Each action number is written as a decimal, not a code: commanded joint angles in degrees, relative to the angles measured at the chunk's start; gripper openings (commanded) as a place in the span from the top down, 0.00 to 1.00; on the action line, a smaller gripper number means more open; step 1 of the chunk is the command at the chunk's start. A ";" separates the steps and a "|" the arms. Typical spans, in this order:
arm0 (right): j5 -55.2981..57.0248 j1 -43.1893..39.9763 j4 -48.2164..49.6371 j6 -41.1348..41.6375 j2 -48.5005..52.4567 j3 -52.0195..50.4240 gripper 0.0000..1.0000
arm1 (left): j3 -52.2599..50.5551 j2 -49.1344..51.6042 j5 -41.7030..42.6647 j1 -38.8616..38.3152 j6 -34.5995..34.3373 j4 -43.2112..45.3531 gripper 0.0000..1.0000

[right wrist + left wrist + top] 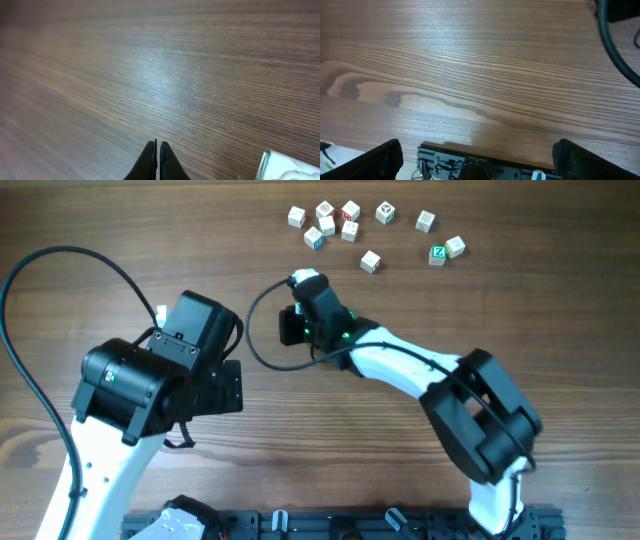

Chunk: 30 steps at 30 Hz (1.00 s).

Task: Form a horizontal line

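A: Left side first. Over the brown wood-grain desk (pixel 560 320) hangs the left gripper (pixel 477 146). Its wrist view puts the 2 black fingers (pixel 380 160) at opposite bottom corners: jaws released, only the desk and the black rail at its edge between them.

B: Moving right, the right gripper (pixel 157 152) is the opposite. Its jaws are clenched tip to tip with nothing in them, low over the grain. From overhead, that arm stretches toward the far side, its tip just short of the cubes.

A: And there they are, the small wooden letter cubes (pixel 296 217), 11 by my count, all near the far edge and not yet lined up in a row.

B: Left to right: a loose cluster of 6 (pixel 326 225), some touching. Then a single green-lettered cube (pixel 385 213). A pale cube (pixel 370 261) sits alone, nearer the arms.

A: Further right is another lone cube (pixel 425 221). At the right end, a green-faced cube (pixel 437 253) touches a white-faced cube (pixel 455 246).

B: The right wrist view also catches a green-edged cube corner (pixel 287 167) at lower right. I can't tell which cube it is.
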 commanded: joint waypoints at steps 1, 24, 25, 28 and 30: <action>4.17 1.29 -6.32 -3.80 6.47 8.39 0.95 | 0.00 -0.39 -0.50 0.15 -0.13 -0.02 0.00; 22.56 1.05 -22.03 1.09 10.03 16.02 0.95 | 0.00 -0.39 -0.52 0.15 -0.13 -0.02 0.00; 22.53 1.05 -22.01 1.07 10.03 16.02 0.95 | 0.00 -0.39 -0.50 0.15 -0.13 -0.02 0.00; 22.58 1.05 -22.05 1.05 10.03 16.02 0.95 | 0.00 -0.39 -0.52 0.15 -0.13 -0.02 0.00; 22.58 1.05 -22.01 1.01 10.03 16.02 0.96 | 0.00 -0.39 -0.50 0.15 -0.13 -0.02 0.00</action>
